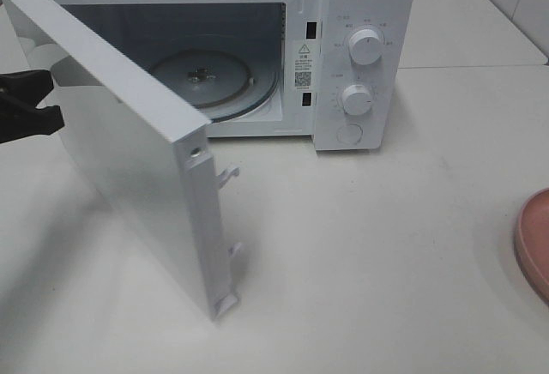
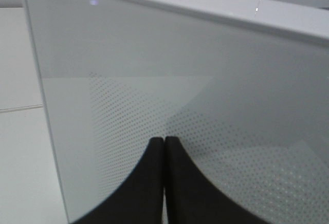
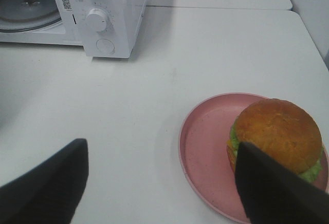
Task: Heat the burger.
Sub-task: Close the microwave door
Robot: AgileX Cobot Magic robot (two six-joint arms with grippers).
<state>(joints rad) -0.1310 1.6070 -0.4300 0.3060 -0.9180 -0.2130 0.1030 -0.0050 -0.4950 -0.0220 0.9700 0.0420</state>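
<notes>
Now microwave door (image 1: 129, 147) swung wide; left claw (image 2: 164, 147) closed, empty; right claw (image 3: 162, 183) spread above burger (image 3: 277, 134).

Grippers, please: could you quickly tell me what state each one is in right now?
Left gripper: closed and empty, fingertips together against the microwave door.
Right gripper: open, holding nothing, above the burger on the pink plate.

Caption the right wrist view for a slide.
Open right pincer hovers above the burger on its pink plate, the open microwave waiting beyond.
</notes>
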